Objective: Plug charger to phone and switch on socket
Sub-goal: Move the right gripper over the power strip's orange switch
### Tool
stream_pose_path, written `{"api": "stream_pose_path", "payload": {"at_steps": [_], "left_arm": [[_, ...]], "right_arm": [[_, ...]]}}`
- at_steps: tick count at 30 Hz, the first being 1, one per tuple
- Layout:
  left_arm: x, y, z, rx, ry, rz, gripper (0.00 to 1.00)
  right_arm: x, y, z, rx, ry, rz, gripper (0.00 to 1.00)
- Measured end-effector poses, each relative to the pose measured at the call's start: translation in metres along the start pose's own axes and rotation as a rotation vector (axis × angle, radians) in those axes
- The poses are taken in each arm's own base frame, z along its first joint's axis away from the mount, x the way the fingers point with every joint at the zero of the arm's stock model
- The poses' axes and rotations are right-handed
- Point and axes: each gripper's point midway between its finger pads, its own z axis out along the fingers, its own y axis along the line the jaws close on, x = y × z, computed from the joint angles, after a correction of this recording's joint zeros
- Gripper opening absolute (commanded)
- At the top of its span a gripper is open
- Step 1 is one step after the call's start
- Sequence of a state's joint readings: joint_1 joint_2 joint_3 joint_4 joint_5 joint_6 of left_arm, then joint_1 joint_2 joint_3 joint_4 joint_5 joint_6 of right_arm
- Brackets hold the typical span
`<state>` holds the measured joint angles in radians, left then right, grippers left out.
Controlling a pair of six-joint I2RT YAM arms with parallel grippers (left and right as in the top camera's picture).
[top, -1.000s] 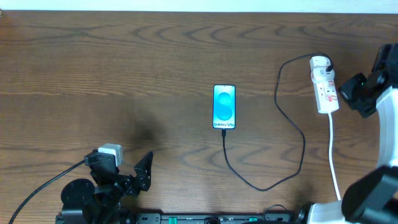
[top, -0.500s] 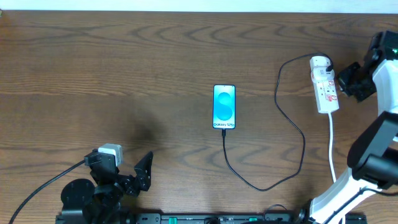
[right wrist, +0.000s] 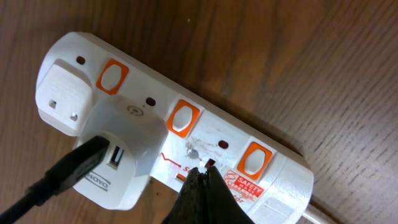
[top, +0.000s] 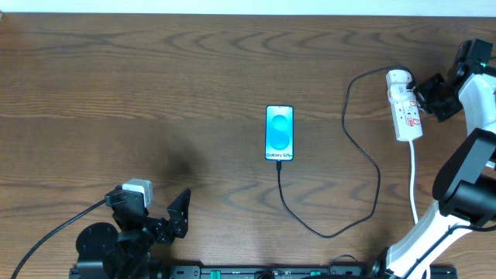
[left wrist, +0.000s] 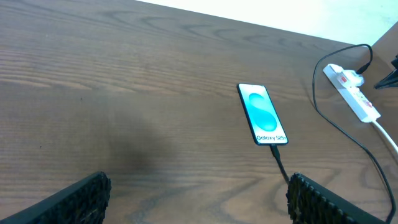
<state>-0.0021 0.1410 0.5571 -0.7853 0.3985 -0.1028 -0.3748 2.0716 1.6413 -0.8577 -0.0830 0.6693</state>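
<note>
Bright, even light; a faint soft shadow on the table (left wrist: 124,149) just ahead of the left gripper (left wrist: 199,186) (itself slightly out of focus).

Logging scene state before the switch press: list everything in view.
phone: one, black frame, cyan screen, flat at table centre.
charger cable: one, black, runs from the phone's near end in a loop to the strip.
power strip: one, white, far right of the table.
switches: three, orange-framed, along the strip.
USB adapter: one, white, plugged into the strip's middle socket, black cable in it.
white cord: one, from the strip toward the near edge.
table: one, dark wood grain.
left gripper: open, near left, holding nothing.
right gripper: shut, tip at the strip near the middle switch.
</note>
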Motion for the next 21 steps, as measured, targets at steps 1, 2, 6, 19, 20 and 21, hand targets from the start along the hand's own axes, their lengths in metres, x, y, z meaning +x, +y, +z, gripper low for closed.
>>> {"api": "stream_pose_path", "payload": {"at_steps": [1, 2, 6, 19, 20, 21], "left_arm": [[0.000, 0.000, 0.000, 0.000, 0.000, 0.000, 0.90], [0.000, 0.000, 0.000, 0.000, 0.000, 0.000, 0.91], [0.000, 0.000, 0.000, 0.000, 0.000, 0.000, 0.91], [0.000, 0.000, 0.000, 0.000, 0.000, 0.000, 0.90], [0.000, 0.000, 0.000, 0.000, 0.000, 0.000, 0.90], [0.000, 0.000, 0.000, 0.000, 0.000, 0.000, 0.90]], "right_arm": [[-0.002, 0.002, 0.001, -0.007, -0.008, -0.001, 0.01], [-0.003, 0.002, 0.002, -0.009, -0.011, -0.001, 0.01], [-0.003, 0.001, 0.014, -0.004, -0.001, 0.000, 0.01], [-0.008, 0.006, 0.018, -0.021, -0.019, -0.002, 0.01], [-0.009, 0.006, 0.019, -0.021, -0.020, -0.002, 0.01], [-0.009, 0.006, 0.020, -0.023, -0.023, -0.002, 0.01]]}}
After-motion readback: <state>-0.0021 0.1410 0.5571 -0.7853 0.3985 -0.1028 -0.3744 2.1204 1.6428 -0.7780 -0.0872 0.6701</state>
